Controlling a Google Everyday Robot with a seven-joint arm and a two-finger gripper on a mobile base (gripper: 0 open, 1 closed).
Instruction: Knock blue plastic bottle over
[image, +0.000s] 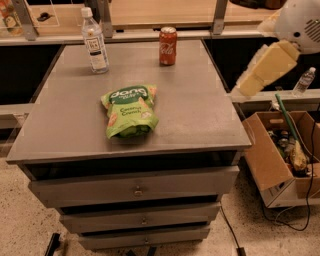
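Blue plastic bottle (95, 42) upright at the back left of the grey surface (200, 115), tool (251, 82) off the right edge

Camera view: the bottle, clear with a white cap and a dark-and-white label, stands near the far left corner; a red soda can (168, 46) stands upright to its right, well apart from it, and a green snack bag (129, 111) lies flat nearer the middle of the surface, touching neither. The cream-coloured tool hangs tilted beyond the right edge, above the gap between the surface and an open cardboard box (262, 155) on the floor, well apart from the bottle; it is spread. A small clear bottle (303, 81) stands on a ledge far right. Three drawers (135, 190) sit below the surface
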